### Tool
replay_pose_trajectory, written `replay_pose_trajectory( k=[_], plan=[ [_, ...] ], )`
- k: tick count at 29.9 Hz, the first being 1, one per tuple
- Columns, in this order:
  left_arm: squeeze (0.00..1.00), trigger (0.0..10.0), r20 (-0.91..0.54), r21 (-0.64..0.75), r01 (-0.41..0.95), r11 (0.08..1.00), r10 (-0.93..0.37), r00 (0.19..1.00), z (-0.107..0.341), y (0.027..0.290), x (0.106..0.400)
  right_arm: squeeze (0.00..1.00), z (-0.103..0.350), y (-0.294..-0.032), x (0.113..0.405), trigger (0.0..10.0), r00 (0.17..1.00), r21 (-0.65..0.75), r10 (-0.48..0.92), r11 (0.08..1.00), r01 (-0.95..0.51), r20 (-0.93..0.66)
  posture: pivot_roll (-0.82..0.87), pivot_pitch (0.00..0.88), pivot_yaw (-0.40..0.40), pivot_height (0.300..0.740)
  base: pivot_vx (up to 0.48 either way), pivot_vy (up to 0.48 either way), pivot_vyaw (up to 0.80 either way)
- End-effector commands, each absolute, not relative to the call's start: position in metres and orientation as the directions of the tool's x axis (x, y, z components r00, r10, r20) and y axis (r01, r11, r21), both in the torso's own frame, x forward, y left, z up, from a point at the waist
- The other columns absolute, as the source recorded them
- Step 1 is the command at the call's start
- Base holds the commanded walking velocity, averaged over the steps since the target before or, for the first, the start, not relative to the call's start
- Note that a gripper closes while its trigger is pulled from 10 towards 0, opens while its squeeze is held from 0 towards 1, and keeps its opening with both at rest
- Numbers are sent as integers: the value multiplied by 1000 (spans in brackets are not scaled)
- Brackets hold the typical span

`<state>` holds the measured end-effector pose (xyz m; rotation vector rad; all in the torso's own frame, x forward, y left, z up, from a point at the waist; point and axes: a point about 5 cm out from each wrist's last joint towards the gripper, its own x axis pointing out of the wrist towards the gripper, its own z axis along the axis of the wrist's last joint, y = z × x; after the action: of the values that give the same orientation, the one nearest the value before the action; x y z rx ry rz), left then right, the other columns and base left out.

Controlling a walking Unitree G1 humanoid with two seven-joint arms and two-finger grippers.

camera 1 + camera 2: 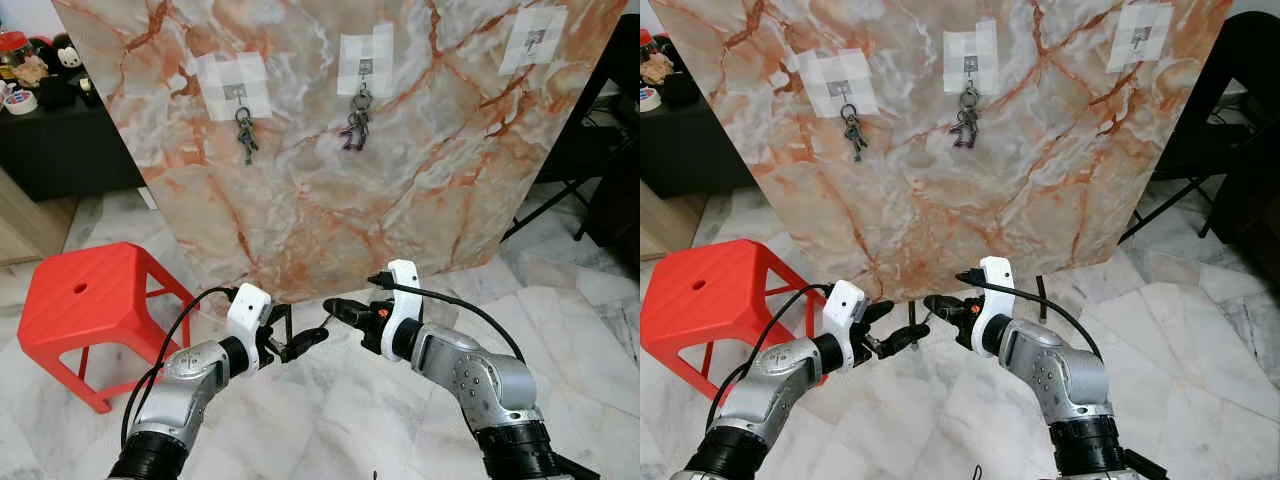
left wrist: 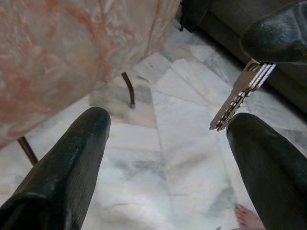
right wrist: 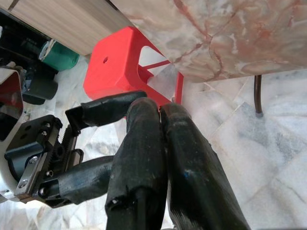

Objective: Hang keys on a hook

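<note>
**Spotter:** Right claw (image 1: 335,308) is pinched tight on the keys (image 2: 242,96), which poke out flat and silvery from its tips. Your left claw (image 1: 298,330) is spread wide, one finger on either side of those blades and not touching them.

**Second:** So what's your worry?

**Spotter:** It's thin, slick metal held only at the head end. If you close the left on the blade edges they could twist or squirt out onto the floor (image 1: 330,420) below the claws, which is hard polished marble tile. And if you open the right before the left has bitten, they go the same way.

**Second:** And the target?

**Spotter:** The free hook (image 1: 535,40) is well above and off to the right of both claws. It's a small metal hook on a taped patch on the board (image 1: 330,200), which is glossy, veined orange-white and tilted back. The two hooks to its left carry bunches (image 1: 245,135) already.

**Second:** Anything else close by?

**Spotter:** There's a red plastic stool (image 1: 80,295) out beyond your left claw. Mind that elbow.
</note>
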<state>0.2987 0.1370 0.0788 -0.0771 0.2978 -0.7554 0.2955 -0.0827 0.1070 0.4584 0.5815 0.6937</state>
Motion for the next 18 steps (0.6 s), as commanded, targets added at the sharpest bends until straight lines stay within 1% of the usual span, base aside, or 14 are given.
replay_pose_trajectory(
  k=[1, 6, 12, 13, 15, 16, 18],
  plan=[
    [0, 10000, -223, -222, 664, 714, -700, 678, 80, 136, 298, 0, 112, -82, 295, 10000, 630, 564, 705, 680, -468, -327, 6, 156, 21, 740, 0, 0, 0],
    [0, 10000, -234, -214, 675, 706, -708, 666, 79, 134, 297, 0, 112, -81, 295, 10000, 634, 564, 702, 682, -465, -326, 6, 156, 21, 740, 0, 0, 0],
    [0, 10000, -226, -239, 676, 697, -717, 659, 80, 131, 296, 0, 113, -81, 296, 10000, 635, 567, 701, 682, -462, -325, 6, 158, 22, 740, 0, 0, 0],
    [0, 9059, -227, -239, 677, 696, -718, 658, 80, 130, 296, 0, 113, -81, 296, 10000, 636, 569, 701, 681, -461, -323, 5, 157, 21, 740, 0, 0, 0],
    [0, 9059, -227, -239, 678, 696, -718, 658, 79, 129, 296, 0, 113, -81, 296, 10000, 636, 570, 701, 680, -461, -322, 5, 157, 21, 740, 0, 0, 0],
    [0, 8275, -226, -238, 678, 695, -719, 657, 79, 128, 296, 0, 113, -81, 296, 10000, 637, 575, 701, 678, -458, -321, 5, 157, 21, 740, 0, 0, 0],
    [0, 8235, -206, -244, 682, 690, -724, 658, 80, 126, 296, 0, 113, -81, 296, 10000, 637, 580, 702, 676, -454, -319, 5, 157, 21, 740, 0, 0, 0]
  ],
)
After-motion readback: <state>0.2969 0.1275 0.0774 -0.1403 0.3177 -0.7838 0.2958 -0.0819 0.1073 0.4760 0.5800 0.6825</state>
